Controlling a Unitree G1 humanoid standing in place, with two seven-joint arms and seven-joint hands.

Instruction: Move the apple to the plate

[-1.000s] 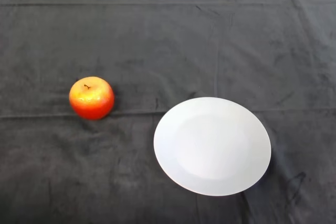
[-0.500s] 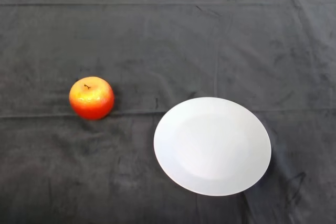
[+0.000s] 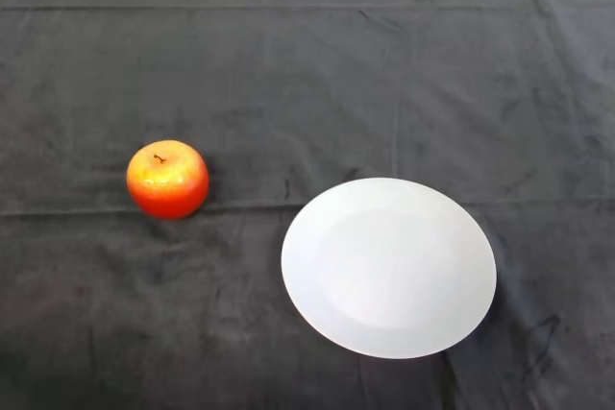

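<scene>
We see the apple (image 3: pixel 167 179) upright on the cloth (image 3: pixel 307 74), stem up. It is red-orange with a yellow patch on top. From the centre of the view it lies toward 9 o'clock.

We see the plate (image 3: pixel 388 267), white and round, resting flat on the cloth. From the centre of the view it lies toward 5 o'clock. Nothing rests on it.

From the apple, the plate lies toward 4 o'clock. From the plate, the apple lies toward 10 o'clock. The two are apart, with bare cloth between them. The apple is on the cloth, not on the plate.

The cloth is dark grey and covers the table. One fold line runs across it level with the base of the apple and meets the plate's rim near 11 o'clock. A second fold line runs across near the 12 o'clock edge of the view.

The hand does not show in the view, so we cannot tell its state.
</scene>
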